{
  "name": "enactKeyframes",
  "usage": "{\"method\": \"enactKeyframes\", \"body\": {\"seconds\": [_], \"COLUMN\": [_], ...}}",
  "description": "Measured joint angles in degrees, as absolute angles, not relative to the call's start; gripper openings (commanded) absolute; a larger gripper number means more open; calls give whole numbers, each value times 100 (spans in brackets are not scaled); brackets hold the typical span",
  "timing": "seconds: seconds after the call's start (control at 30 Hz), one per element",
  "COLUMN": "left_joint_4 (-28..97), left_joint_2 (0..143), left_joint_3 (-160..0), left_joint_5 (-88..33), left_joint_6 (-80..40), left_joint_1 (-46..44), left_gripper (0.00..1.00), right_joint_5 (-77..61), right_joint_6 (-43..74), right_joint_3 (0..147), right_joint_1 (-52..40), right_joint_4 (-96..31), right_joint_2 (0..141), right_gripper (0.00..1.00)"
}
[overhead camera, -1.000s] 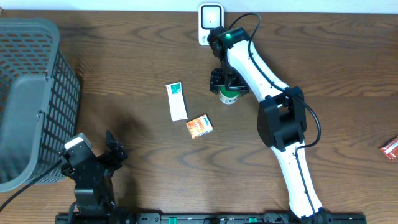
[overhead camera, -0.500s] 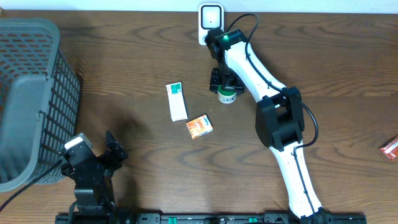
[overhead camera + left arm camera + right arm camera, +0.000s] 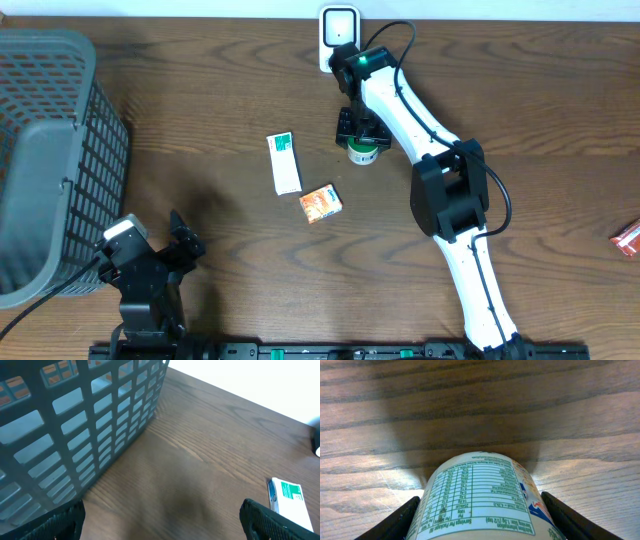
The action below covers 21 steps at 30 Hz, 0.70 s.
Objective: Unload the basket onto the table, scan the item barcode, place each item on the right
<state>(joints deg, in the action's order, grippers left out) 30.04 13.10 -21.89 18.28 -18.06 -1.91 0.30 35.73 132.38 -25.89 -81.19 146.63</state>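
The item is a white tub [image 3: 362, 153] with a green top, standing on the table just in front of the white scanner [image 3: 339, 28]. In the right wrist view the tub [image 3: 480, 495] fills the lower middle and shows its nutrition table. No barcode shows. My right gripper [image 3: 360, 135] [image 3: 482, 520] is shut on the tub, with a dark finger [image 3: 395, 520] pressed against each side. My left gripper [image 3: 150, 242] [image 3: 162, 522] stands open near the front left edge, with only bare wood between its fingers.
A grey mesh basket [image 3: 40, 160] [image 3: 75, 425] fills the left side. A white and green box [image 3: 284, 163] [image 3: 292, 502] and a small orange box [image 3: 321, 202] lie mid-table. A red packet [image 3: 628, 240] sits at the right edge.
My right gripper's fingers have closed in onto the tub, and the tub with the wrist has shifted slightly left. The left arm has not moved.
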Motion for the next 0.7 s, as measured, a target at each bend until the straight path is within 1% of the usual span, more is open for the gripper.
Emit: {"method": "enactKeyframes", "body": {"seconds": [0.13,0.33,0.43,0.53,0.6,0.7], "left_joint_4": [3004,3004,3004,3004,3004,3004], "left_joint_2": [1310,1310,1310,1310,1310,1310], "left_joint_3": [-2189,-2189,-2189,-2189,-2189,-2189], "left_joint_5": [1828,1828,1828,1828,1828,1828], "left_joint_6": [-1806,-1806,-1806,-1806,-1806,-1806], "left_joint_1": [-191,-193,-191,-191,-191,-191], "left_gripper": [98,99,99,98,99,99], "right_joint_5": [-237,-1048,-1542,-2047,-2346,-2683], "right_joint_6": [3498,3212,3017,2764,2569,2300], "right_joint_3": [13238,13242,13249,13253,13249,13244], "right_joint_1": [-2585,-2464,-2316,-2134,-2008,-1865], "right_joint_4": [-8158,-8471,-8890,-9323,-9570,-9712], "right_joint_2": [14665,14682,14746,14844,14916,14975], "right_gripper": [51,50,45,45,42,43]}}
